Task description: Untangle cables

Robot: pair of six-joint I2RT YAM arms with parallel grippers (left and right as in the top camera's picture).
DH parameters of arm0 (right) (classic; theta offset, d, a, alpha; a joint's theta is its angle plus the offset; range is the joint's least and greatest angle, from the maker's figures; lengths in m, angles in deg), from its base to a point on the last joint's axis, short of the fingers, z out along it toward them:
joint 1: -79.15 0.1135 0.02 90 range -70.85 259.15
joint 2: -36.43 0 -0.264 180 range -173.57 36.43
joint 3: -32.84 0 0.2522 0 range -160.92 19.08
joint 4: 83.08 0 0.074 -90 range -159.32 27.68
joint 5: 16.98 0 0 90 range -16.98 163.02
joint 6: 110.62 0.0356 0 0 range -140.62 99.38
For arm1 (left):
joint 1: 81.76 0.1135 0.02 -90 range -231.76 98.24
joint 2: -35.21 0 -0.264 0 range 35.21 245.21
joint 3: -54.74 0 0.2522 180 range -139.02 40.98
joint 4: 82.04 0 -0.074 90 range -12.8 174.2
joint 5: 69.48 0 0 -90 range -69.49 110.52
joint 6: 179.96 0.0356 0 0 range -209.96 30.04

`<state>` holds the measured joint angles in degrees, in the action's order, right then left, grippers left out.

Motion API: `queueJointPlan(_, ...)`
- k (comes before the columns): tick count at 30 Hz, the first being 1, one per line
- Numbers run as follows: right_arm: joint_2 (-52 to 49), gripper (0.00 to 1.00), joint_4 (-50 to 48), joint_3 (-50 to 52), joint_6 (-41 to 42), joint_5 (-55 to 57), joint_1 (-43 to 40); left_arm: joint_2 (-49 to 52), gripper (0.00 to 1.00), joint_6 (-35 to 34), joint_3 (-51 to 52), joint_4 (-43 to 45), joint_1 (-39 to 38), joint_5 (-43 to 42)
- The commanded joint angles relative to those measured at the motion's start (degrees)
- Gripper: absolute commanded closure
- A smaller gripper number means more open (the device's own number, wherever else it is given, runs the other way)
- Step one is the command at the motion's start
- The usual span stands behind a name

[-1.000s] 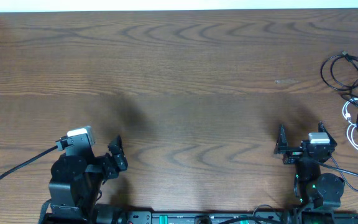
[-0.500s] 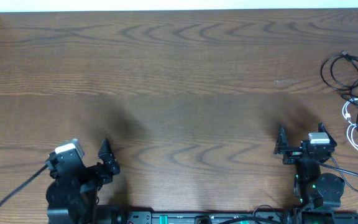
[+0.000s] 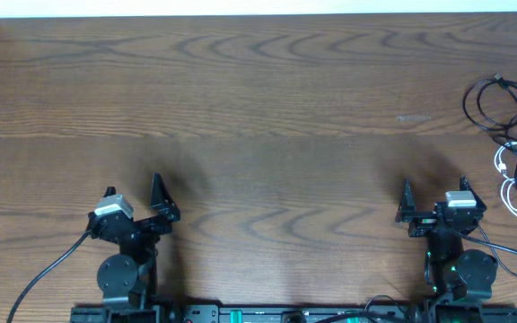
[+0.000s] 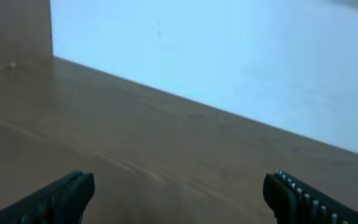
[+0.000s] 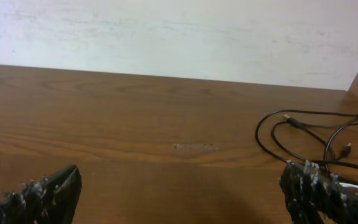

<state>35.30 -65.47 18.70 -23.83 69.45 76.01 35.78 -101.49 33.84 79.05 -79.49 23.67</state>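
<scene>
Both spread apart: L hand (image 3: 131, 188), R hand (image 3: 434, 187); wood table (image 3: 267, 108), cables (image 3: 510, 135) far R, white wall (image 5: 166, 31) behind

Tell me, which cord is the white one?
The coiled cord lying nearest the right tool is white; the looser cords beyond it are all black.
</scene>
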Motion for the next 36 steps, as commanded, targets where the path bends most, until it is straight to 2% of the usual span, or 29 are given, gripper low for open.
queueJointPlan(1,0.0,0.01,0.26,0.07,-0.48,0.22,0.35,-0.48,0.08,1.03,4.59,8.39,0.31,-0.09)
queueJointPlan(3,0.0,0.01,0.26,0.07,-0.48,0.22,0.35,-0.48,0.08,1.38,6.93,12.68,0.31,-0.07)
queueJointPlan(8,0.0,0.01,0.26,0.07,-0.48,0.22,0.35,-0.48,0.08,7.93,6.91,12.39,0.28,-0.15)
queueJointPlan(12,0.0,0.01,0.26,0.07,-0.48,0.22,0.35,-0.48,0.08,7.87,6.91,4.55,0.13,-1.05)
queueJointPlan(16,0.0,0.01,0.26,0.07,-0.48,0.22,0.35,-0.48,0.08,7.91,6.91,1.01,0.07,-1.2)
queueJointPlan(19,0.0,0.01,0.26,0.07,-0.48,0.22,0.35,-0.48,0.08,10.08,6.91,0.98,0.02,-1.66)
queueJointPlan(36,0.0,0.01,0.26,0.07,-0.48,0.22,0.35,-0.35,0.08,8.28,6.91,0.96,0.02,-2.69)
